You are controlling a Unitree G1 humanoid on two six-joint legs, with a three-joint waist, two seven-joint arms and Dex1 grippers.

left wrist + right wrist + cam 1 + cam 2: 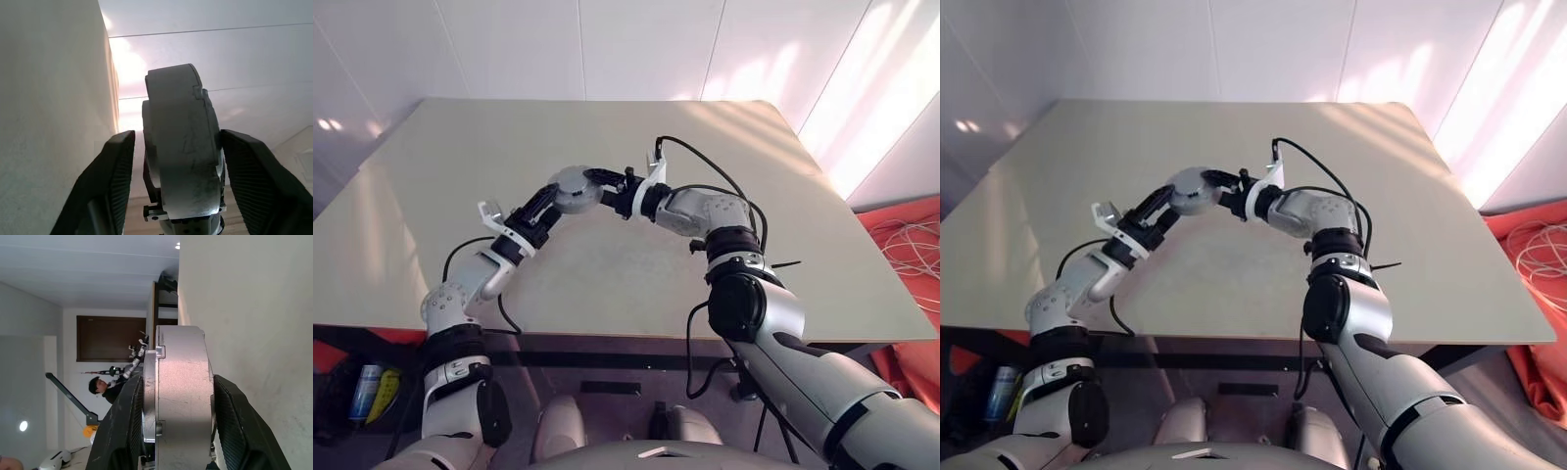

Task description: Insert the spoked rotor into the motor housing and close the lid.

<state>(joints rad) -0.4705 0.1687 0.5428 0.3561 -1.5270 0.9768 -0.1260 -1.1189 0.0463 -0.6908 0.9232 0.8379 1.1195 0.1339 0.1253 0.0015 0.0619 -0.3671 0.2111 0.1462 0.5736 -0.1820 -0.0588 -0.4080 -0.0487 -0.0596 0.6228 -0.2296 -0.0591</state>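
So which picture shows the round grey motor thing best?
The right wrist view: the motor housing stands big and edge-on, with the lid shut against it, between the right gripper's fingers. The left wrist view shows its edge between the left gripper's fingers. The head views show it small, above the table.

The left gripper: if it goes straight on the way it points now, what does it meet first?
Most likely the closed motor housing: it already sits between the left gripper fingers, with small gaps either side. The right gripper holds its far side.

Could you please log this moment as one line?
motor housing: lid shut, held above table | right pincer: gripping | left pincer: straddling, gaps visible
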